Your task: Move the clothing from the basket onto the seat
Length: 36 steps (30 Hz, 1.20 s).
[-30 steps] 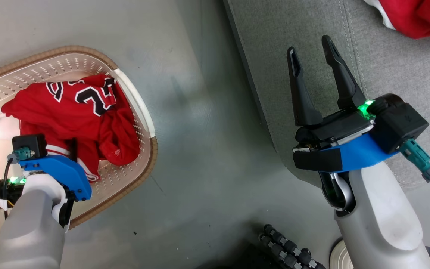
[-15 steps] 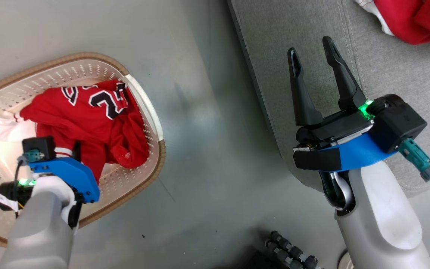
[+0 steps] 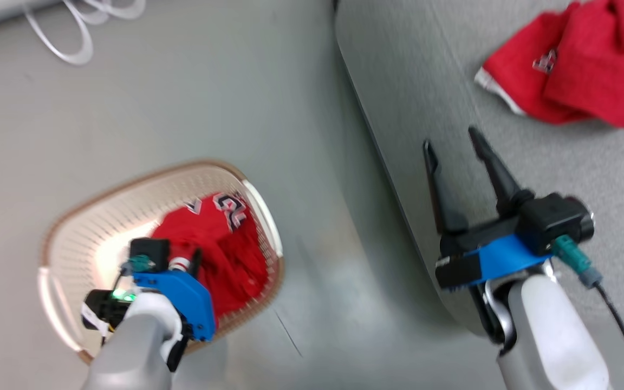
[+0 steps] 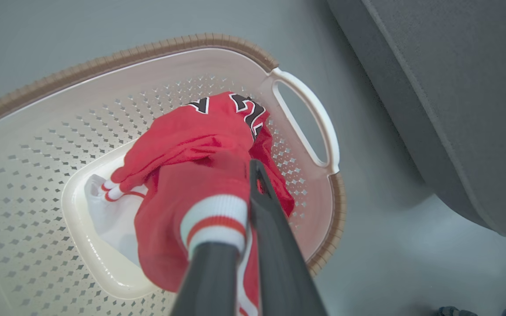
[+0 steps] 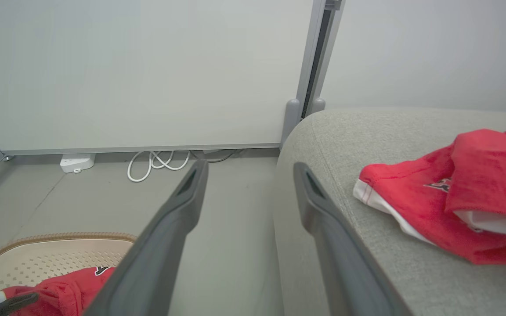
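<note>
The left end effector [image 4: 235, 206] is closed almost fully on the red garment [image 4: 191, 136] inside the basket [image 4: 103, 66]. Fabric is pinched between the two fingers and a white-and-red striped cuff is draped over one of them. The grip appears to have been taken at a bunched fold so that the whole piece can be drawn up over the brown rim in one lift. The garment's dark numerals are turned toward the basket's handle end. White fabric [image 4: 103, 210] lies on the basket bottom beside it, not gripped.

The right end effector [image 3: 450, 140] is held wide open and empty above the seat's [image 3: 398, 81] rounded front edge, probably kept clear until it is needed. A second red garment [image 3: 577, 81] already lies on the seat, well back from that edge. The basket stands on the floor [image 3: 182, 81], near the seat but apart from it.

Compared with half a second earlier, the head view has been raised and swung. The basket therefore appears smaller and lower, and a white cable [image 3: 73, 32] is now seen at the floor's far edge. The gripped garment looks more gathered and pulled up than before. The right end effector's opening is unchanged.
</note>
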### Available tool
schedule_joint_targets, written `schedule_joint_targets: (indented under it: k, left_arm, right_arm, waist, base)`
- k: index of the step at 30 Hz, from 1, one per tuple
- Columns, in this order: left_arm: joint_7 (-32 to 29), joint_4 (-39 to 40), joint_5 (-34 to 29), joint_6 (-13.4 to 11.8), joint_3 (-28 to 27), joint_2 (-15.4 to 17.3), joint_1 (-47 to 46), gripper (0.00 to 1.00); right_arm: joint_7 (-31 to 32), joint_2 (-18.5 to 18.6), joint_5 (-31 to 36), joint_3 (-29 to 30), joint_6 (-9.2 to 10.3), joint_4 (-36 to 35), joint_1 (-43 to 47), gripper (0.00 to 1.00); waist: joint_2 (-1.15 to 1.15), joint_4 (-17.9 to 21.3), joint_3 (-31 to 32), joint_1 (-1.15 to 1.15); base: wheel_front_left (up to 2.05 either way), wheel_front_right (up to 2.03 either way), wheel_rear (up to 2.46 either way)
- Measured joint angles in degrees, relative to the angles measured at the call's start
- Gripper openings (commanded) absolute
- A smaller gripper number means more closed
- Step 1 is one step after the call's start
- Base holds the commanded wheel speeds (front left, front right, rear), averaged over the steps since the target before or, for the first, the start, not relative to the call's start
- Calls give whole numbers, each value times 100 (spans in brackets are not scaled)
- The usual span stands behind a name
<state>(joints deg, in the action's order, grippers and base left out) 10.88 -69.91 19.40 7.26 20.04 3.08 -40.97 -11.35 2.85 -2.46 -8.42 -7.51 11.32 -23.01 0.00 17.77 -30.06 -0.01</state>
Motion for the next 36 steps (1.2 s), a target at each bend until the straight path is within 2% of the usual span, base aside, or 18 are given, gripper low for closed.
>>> schedule_joint_targets:
  k: [2,6,13,24,36]
  left_arm:
    - [-92,313,192,4,404,12,168,0]
    - [-324,1283,984,5,1380,-24,507,0]
    - [-621,2256,1917,5,2432,-24,403,0]
    - [-471,2908,2482,5,3093,-22,-553,0]
    - [-548,2964,2861,-63,3566,-24,-1399,0]
  right_arm:
    - [145,0,55,-21,0,23,190,100]
    - [364,24,60,-12,0,-19,576,100]
    - [699,58,32,116,0,-257,1280,100]
    - [1034,66,-15,-77,0,-526,1718,100]
    - [1094,105,-119,-359,1,-535,1711,100]
  waist:
    - [0,-115,350,0]
    - [0,-342,1054,-1]
    - [0,-822,2123,-2]
    - [0,-1542,2994,0]
    - [0,-1681,3217,1]
  base:
    - [0,0,0]
    - [0,0,0]
    - [0,0,0]
    - [0,0,0]
    - [0,0,0]
